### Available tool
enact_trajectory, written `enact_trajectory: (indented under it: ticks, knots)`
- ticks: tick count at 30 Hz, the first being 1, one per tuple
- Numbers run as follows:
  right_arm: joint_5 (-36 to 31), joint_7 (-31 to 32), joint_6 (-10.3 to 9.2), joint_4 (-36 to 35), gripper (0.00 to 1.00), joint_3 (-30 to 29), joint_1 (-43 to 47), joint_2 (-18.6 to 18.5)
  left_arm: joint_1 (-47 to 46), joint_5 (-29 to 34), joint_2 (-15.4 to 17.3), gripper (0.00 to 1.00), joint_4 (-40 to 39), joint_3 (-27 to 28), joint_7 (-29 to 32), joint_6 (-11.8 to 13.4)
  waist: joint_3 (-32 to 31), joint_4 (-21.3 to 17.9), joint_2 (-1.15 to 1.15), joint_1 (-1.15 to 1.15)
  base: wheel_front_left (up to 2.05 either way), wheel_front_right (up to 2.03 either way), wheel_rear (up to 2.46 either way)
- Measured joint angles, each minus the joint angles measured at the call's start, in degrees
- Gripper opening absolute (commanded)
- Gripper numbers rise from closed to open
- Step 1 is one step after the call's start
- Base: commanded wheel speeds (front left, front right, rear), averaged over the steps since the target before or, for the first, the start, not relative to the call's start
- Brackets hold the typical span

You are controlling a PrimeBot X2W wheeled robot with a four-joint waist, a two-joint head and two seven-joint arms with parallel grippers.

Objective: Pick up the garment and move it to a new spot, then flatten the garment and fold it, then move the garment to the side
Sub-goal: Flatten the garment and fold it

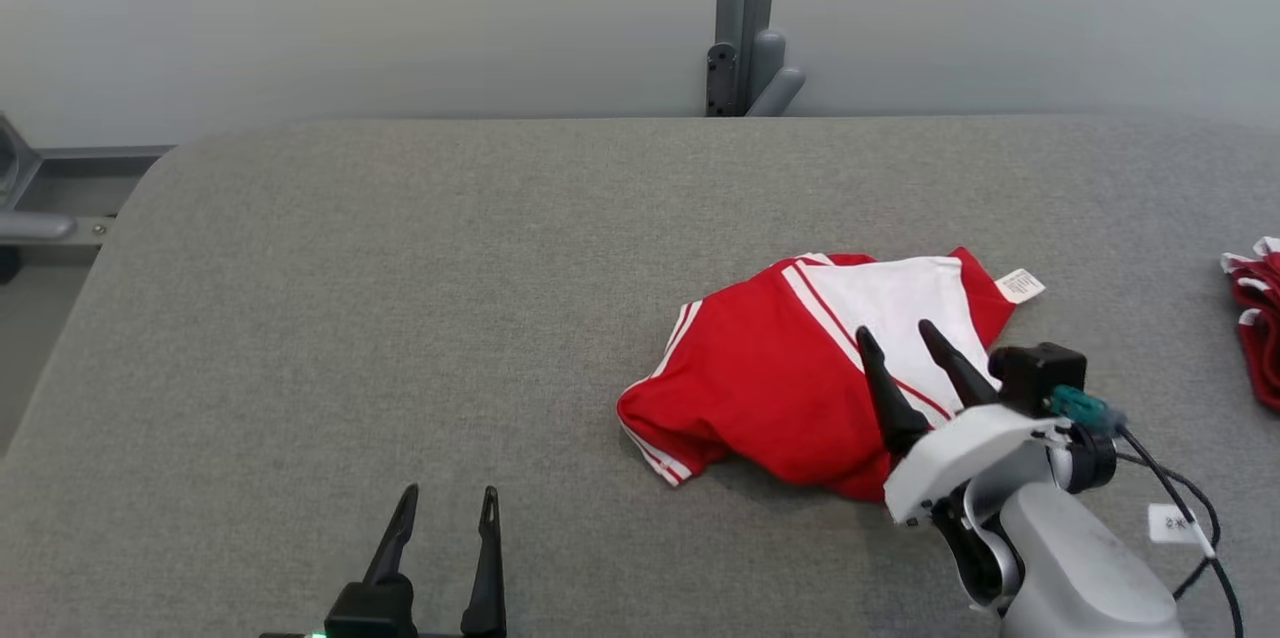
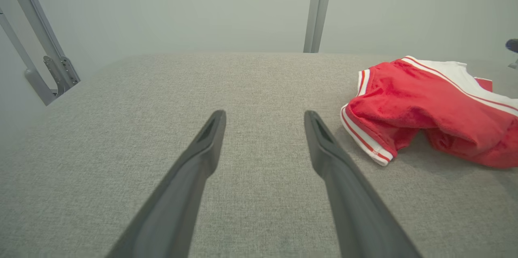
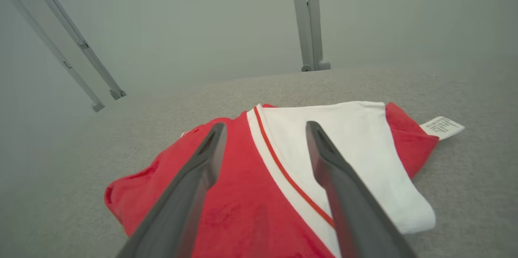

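Jaws on both grippers spread wide, right gripper [image 1: 893, 327] over crumpled red-and-white garment [image 1: 760, 378], left gripper [image 1: 450, 489] well apart, above grey table [image 1: 350, 318]

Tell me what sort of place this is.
Probably a robot lab or test cell set up for laundry folding, not a home: a grey fabric-covered table stands before plain pale panels joined by a metal post, with a crumpled red and white garment on it.
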Motion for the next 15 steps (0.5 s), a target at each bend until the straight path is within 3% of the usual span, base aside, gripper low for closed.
enact_trajectory:
  ticks: [8, 15]
  knots:
    - [8.3, 5.4, 0.0, 16.9, 1.0, 8.7, -15.3, -1.6, -2.4, -0.1, 0.0, 1.0, 0.6, -2.2, 0.0, -0.3, 3.3, 2.5, 0.0, 0.0, 0.0, 0.0, 0.0]
    - [14.5, 10.1, 0.0, 23.1, 1.0, 15.8, -21.1, -3.1, -4.1, -0.5, 0.0, 1.0, 1.1, -3.1, 0.0, -0.3, 5.3, 4.8, 0.0, 0.0, 0.0, 0.0, 0.0]
